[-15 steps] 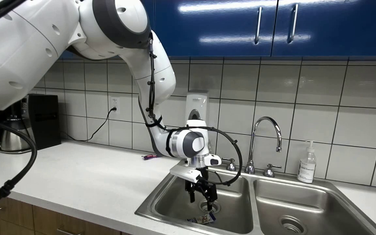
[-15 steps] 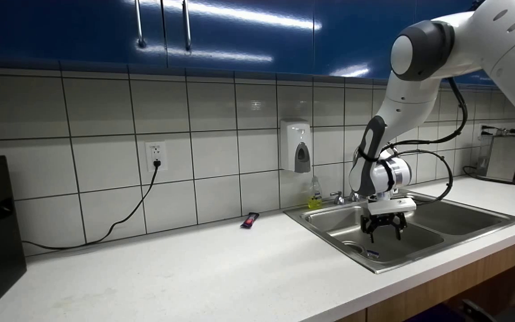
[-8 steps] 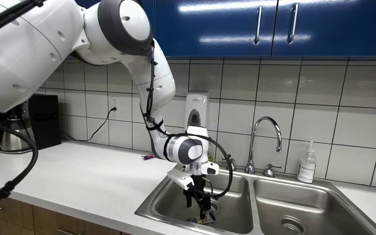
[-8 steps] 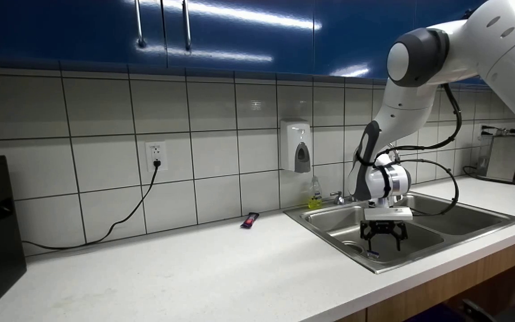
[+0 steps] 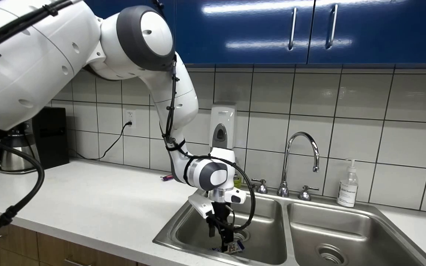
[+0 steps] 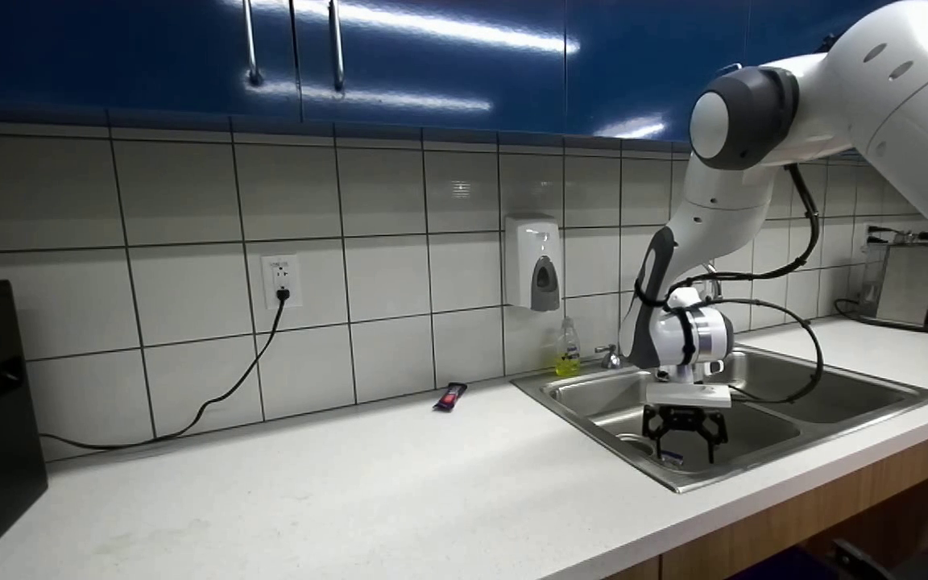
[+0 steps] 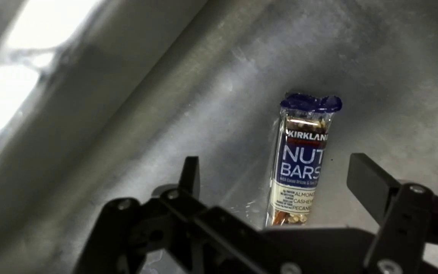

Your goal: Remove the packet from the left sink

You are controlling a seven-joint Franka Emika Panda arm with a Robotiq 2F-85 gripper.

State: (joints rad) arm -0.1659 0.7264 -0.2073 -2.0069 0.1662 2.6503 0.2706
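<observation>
The packet is a nut bar in a clear wrapper with a dark blue end and label. It lies flat on the floor of the left sink (image 5: 268,229). In the wrist view the packet (image 7: 299,163) lies between the two spread fingers, nearer the right-hand one; its lower end is hidden behind the gripper. My gripper (image 7: 274,165) is open and touches nothing that I can see. In both exterior views the gripper (image 5: 218,242) (image 6: 685,458) is down inside the left sink, just above the packet (image 5: 236,246), partly hidden by a finger (image 5: 224,246).
The right basin (image 5: 346,225) lies beyond the divider, with a faucet (image 5: 301,136) and handles behind. A pump bottle (image 5: 347,188) and a yellow soap bottle (image 6: 567,354) stand at the back. Another wrapped bar (image 6: 450,396) lies on the counter (image 6: 399,483).
My gripper has moved down into the left sink, close over the packet, and slightly leftward in both exterior views. It stays open. The packet has not moved.
</observation>
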